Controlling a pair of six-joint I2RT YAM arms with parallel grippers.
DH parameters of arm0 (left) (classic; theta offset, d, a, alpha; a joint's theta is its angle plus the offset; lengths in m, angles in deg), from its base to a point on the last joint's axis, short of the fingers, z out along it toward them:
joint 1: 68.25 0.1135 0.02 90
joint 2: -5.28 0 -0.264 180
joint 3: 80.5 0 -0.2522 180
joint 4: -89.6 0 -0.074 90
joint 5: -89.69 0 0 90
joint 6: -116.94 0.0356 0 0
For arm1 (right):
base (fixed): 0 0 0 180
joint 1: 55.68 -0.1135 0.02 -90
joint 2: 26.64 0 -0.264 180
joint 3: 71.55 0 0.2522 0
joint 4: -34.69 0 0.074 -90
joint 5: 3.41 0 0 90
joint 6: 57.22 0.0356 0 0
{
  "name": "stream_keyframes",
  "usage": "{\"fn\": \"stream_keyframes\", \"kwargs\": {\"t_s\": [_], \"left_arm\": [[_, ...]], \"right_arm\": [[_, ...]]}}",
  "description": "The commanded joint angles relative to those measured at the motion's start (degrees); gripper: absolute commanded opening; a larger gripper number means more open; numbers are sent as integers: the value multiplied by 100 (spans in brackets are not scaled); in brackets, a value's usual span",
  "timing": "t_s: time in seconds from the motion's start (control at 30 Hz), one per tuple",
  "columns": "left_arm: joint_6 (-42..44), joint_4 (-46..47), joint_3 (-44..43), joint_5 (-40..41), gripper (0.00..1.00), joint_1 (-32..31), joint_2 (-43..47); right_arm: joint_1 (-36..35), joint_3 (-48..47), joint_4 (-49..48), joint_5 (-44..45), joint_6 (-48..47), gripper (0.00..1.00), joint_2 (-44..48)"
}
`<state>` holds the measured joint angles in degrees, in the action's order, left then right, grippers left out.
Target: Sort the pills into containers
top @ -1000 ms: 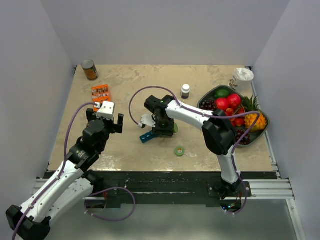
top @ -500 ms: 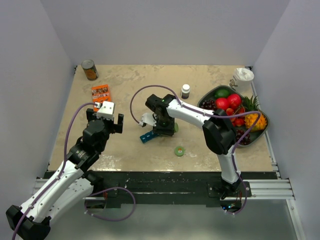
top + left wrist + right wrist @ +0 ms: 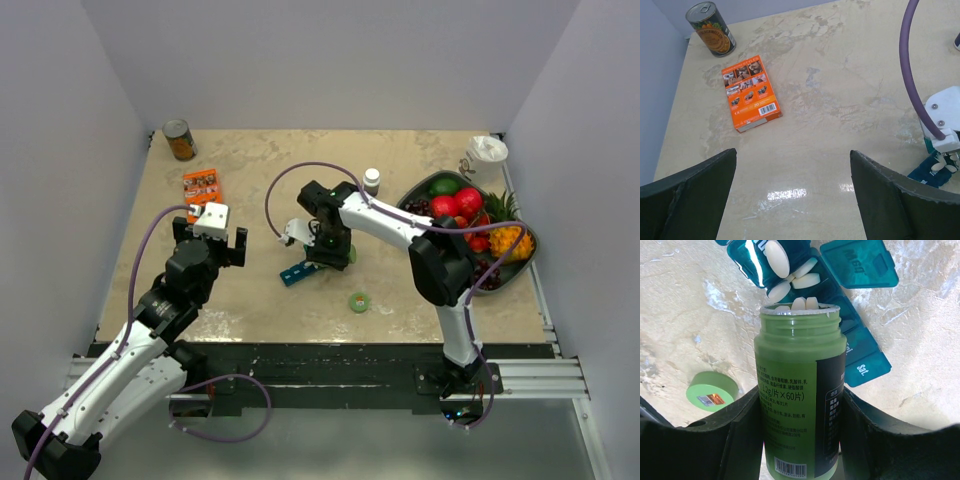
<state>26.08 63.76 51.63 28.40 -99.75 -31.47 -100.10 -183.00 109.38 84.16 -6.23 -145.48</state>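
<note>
Pills [image 3: 777,257] - small, white and oval - lie in an open box of the teal pill organiser [image 3: 867,367]. More of them sit right at the mouth of a green bottle [image 3: 800,350].

Nearest the arms, a round green cap [image 3: 358,301] lies flat on the table [image 3: 260,160], by itself. A little to the left, the left gripper [image 3: 792,160] hangs above the table with its two fingers spread wide and nothing between them.

A bit further in, near the middle of the table, the pill organiser lies at a slant. One of its little lids stands open. The right gripper [image 3: 326,252] is just over it. Its fingers [image 3: 742,435] press on both sides of the green bottle and hold it tight. The bottle has no cap on, and it is tipped so that its mouth is right beside the open boxes.

Further back on the left, an orange box [image 3: 750,92] lies flat on the table. Behind the right arm stands a small dark bottle with a white cap [image 3: 371,178]. Off to the right side is a grey tray [image 3: 530,252] full of fruit - red, green and orange.

In the far left corner, a tin can [image 3: 711,27] stands upright.
</note>
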Motion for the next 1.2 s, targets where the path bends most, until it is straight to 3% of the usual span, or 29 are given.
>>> {"fn": "stream_keyframes", "kwargs": {"t_s": [0.0,0.4,0.67,0.97,1.17], "left_arm": [[25,144,9,-41,99,48,19],[7,162,27,-208,100,48,-43],[-221,302,45,-1103,99,48,-16],[-1653,434,290,-2606,97,48,-34],[-2637,566,606,-3301,95,48,-148]], "right_arm": [[136,-251,130,-424,33,0,424],[645,-66,69,-1714,-125,0,995],[1198,637,-344,-3138,-362,0,1829],[1691,1190,-739,-4965,-784,0,2655],[2007,1884,-1416,-5618,-811,0,3481]]}}
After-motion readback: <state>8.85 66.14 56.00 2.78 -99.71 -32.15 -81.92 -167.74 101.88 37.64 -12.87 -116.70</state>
